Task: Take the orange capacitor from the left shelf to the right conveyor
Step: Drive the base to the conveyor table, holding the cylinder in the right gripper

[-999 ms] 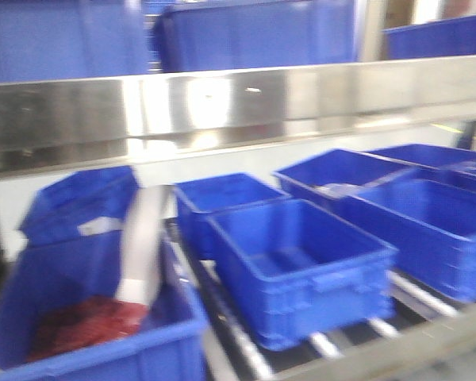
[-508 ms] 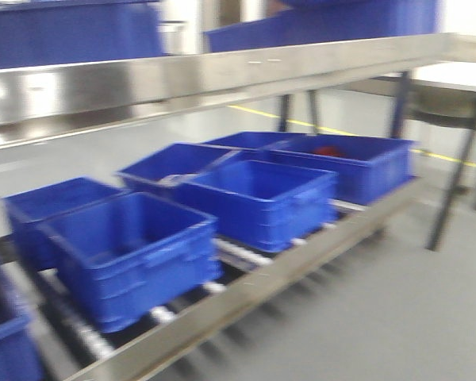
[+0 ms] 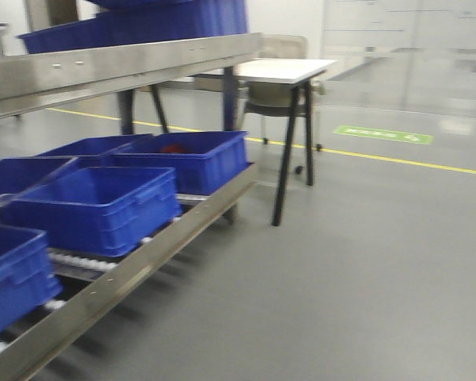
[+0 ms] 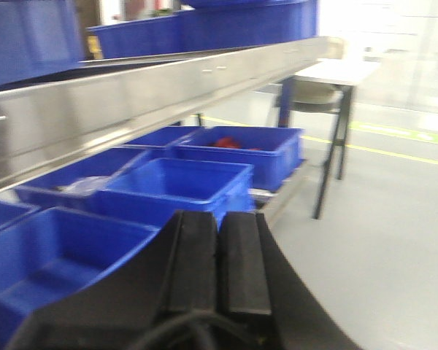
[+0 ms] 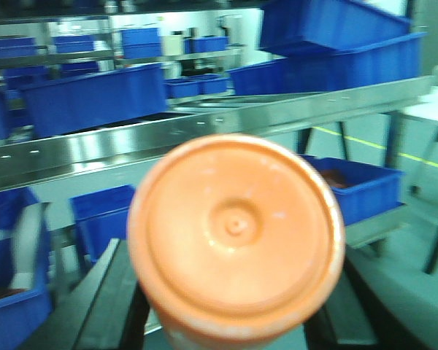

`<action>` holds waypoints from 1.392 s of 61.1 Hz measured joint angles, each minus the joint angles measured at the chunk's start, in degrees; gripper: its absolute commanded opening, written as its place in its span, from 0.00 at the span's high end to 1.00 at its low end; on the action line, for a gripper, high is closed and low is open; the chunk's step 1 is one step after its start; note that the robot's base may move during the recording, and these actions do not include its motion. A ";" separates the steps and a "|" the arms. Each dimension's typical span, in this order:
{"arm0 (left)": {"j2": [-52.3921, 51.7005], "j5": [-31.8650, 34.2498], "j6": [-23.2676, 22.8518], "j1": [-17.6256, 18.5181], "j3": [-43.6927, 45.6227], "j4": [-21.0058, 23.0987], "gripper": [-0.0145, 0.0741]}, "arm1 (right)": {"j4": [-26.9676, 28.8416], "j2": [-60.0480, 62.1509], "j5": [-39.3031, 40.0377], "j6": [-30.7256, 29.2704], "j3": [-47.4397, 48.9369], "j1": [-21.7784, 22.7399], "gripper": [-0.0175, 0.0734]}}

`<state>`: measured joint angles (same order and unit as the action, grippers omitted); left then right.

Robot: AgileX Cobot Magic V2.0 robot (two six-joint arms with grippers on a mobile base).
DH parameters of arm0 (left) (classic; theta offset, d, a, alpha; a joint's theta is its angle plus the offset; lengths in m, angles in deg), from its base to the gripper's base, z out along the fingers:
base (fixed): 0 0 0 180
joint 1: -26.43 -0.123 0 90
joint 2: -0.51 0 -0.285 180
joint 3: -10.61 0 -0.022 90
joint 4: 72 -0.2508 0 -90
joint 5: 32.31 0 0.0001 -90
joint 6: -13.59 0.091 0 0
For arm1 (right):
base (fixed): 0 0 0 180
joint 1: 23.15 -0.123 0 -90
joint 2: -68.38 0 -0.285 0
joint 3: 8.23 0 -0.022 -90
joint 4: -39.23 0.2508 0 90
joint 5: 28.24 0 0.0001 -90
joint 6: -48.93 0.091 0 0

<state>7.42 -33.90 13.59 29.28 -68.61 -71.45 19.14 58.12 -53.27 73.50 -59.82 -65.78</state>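
Right hand: The right gripper (image 5: pixel 230 255) held the orange can (image 5: pixel 236 219) tight, with one black finger (image 5: pixel 106 306) on each side of it.
Orange can: It was in the right gripper, and its round flat top faced the wrist camera. The side of the can was hidden.
Left hand: The left gripper (image 4: pixel 219 219) had its two black fingers (image 4: pixel 193 255) pressed together, and there was nothing between them.
Steel shelf: The long shiny steel shelf (image 3: pixel 127 63) ran along the left, up high. In the right wrist view it was behind the can.
Bins on top: Big blue bins (image 3: pixel 143 24) sat on the shelf. What was in them could not be seen.
Bins below: A row of blue bins sat on a low roller rack (image 3: pixel 103 290) under the shelf.
Far bin: The far bin (image 3: pixel 194 159) had some red things (image 4: pixel 233 142) in it.
Middle bin: The middle bin (image 4: pixel 182 186) showed only blue walls inside.
Near bin: The near bin (image 4: pixel 58 255) showed only its blue floor.
Back bin: The back bin (image 4: pixel 73 182) had something pale and shiny in it. It was too blurry to tell what.
Table: A white table (image 3: pixel 289 71) with dark legs stood just past the far end of the rack.
Floor: The grey floor (image 3: pixel 365 262) had a yellow line (image 3: pixel 412 163) far off on the right.
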 measured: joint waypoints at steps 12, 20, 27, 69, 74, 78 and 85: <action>0.00 0.00 0.00 0.00 0.00 0.00 0.98 | 0.00 0.00 0.00 0.00 0.00 0.00 0.75; 0.00 0.00 0.00 0.00 0.00 0.00 0.98 | 0.00 0.00 0.00 0.00 0.00 0.00 0.75; 0.00 0.00 0.00 0.00 0.00 0.00 0.98 | 0.00 0.00 0.00 0.00 0.00 0.00 0.75; 0.00 0.00 0.00 0.00 0.00 0.00 0.98 | 0.00 0.00 0.00 0.00 0.00 0.00 0.75; 0.00 0.00 0.00 0.00 0.00 0.00 0.98 | 0.00 0.00 0.00 0.00 0.00 0.00 0.75; 0.00 0.00 0.00 0.00 0.00 0.00 0.98 | 0.00 0.00 0.00 0.00 0.00 0.00 0.75; 0.00 0.00 0.00 0.00 0.00 0.00 0.98 | 0.00 0.00 0.00 0.00 0.00 0.00 0.75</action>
<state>7.42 -33.90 13.59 29.28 -68.61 -71.45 19.14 58.12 -53.27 73.50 -59.82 -65.78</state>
